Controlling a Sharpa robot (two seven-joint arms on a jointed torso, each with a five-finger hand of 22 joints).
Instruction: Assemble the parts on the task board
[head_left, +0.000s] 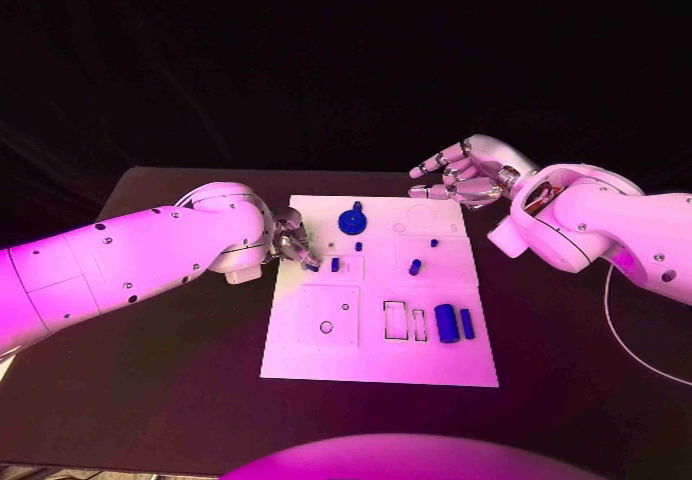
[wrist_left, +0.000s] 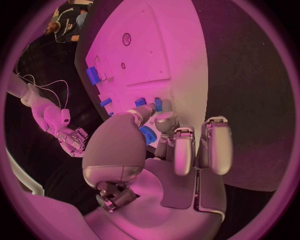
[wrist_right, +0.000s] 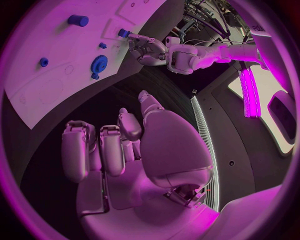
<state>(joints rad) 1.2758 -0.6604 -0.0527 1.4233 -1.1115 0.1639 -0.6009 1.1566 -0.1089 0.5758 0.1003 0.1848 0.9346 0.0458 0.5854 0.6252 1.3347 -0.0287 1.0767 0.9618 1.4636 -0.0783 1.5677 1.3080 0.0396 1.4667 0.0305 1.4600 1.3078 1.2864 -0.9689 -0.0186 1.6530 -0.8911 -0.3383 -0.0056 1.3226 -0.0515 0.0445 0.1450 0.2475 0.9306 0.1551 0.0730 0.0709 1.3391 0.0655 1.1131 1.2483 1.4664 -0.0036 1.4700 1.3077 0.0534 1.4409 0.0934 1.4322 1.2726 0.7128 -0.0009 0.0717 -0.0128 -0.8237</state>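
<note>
Both arms are built of smooth, rounded white shells, with small dark screw holes dotted along the left arm (head_left: 130, 255) and the right arm (head_left: 620, 225). The right arm has a dark opening with reddish parts inside, just behind the wrist, and a thin pale cable trails from its forearm. The left hand (head_left: 289, 240) and right hand (head_left: 464, 170) are silver, with segmented metallic fingers (wrist_right: 78, 150) and broad, glossy palm covers. At each palm's base sits an exposed mechanical joint of dark metal.

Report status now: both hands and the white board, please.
Left hand pinches small blue part at white task board edge. Right hand open beyond far corner. Nothing in the way.
</note>
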